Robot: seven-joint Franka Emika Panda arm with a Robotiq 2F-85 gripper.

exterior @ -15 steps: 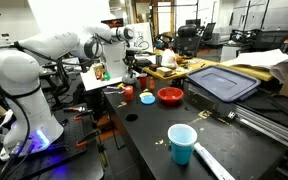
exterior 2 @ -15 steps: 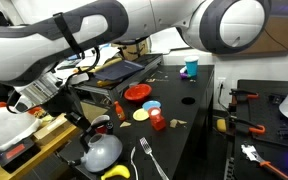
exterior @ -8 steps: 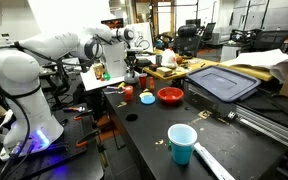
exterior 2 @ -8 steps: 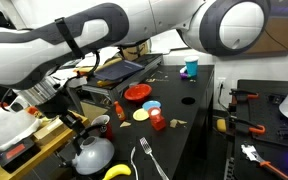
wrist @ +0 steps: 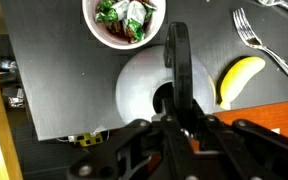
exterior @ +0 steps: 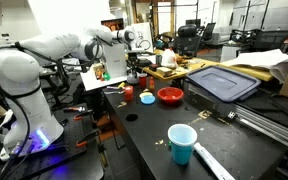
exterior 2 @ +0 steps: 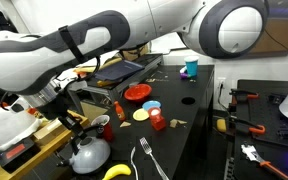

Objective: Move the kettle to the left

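The silver-grey kettle (wrist: 139, 85) fills the middle of the wrist view, its dark arched handle (wrist: 177, 55) running upright over it. My gripper (wrist: 177, 108) is shut on that handle, a finger on either side. In an exterior view the kettle (exterior 2: 90, 155) sits at the table's near corner under the gripper (exterior 2: 79, 135). In an exterior view the gripper (exterior: 135, 65) is at the far end of the black table and the kettle (exterior: 134, 77) shows beneath it.
Close to the kettle are a cup of green-wrapped sweets (wrist: 124, 20), a banana (wrist: 239, 80) and a fork (wrist: 249, 30). Further along the table are a red bowl (exterior: 170, 96), a red can (exterior 2: 157, 121) and a light-blue cup (exterior: 181, 143). The table's edge (wrist: 74, 140) lies right by the kettle.
The kettle, held by its handle, has shifted a little towards the table's corner, away from the sweets cup. The gripper moved with it.
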